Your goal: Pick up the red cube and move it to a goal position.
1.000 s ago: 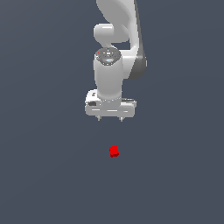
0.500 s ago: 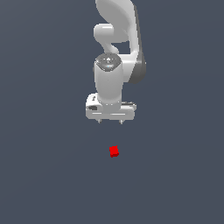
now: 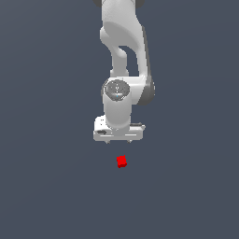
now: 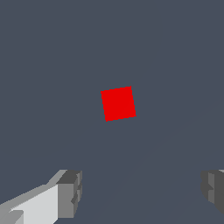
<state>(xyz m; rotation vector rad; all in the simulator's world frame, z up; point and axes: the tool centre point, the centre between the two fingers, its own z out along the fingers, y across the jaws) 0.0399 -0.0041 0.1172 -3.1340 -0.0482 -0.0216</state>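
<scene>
The red cube is a tiny bright red block lying on the flat dark grey surface. In the exterior view my white gripper hangs above it, pointing down, with the cube just below and slightly toward the exterior view's right of its middle. In the wrist view the cube lies apart from my gripper, not between the fingers. The two grey fingertips stand far apart with nothing between them. The gripper is open and empty.
The dark grey surface stretches flat all around the cube. The white arm rises above the gripper to the top of the exterior view.
The gripper has come down slightly toward the cube over the last second. The cube has not moved.
</scene>
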